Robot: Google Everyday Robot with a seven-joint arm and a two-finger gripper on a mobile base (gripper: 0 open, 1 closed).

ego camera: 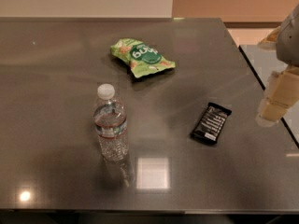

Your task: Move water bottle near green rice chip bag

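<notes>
The water bottle [110,124] stands upright on the dark grey table [56,69], left of centre, with a white cap and a thin red-edged label band. The green rice chip bag [141,57] lies flat farther back, a little right of the bottle, well apart from it. My gripper [275,99] is at the right edge of the view, above the table's right side, far from both the bottle and the bag. Nothing shows in it.
A black rectangular bar wrapper [211,122] lies on the table right of centre, between the bottle and the gripper. The table's right edge runs near the gripper, with a second surface [261,62] beyond it. A wall stands behind the table.
</notes>
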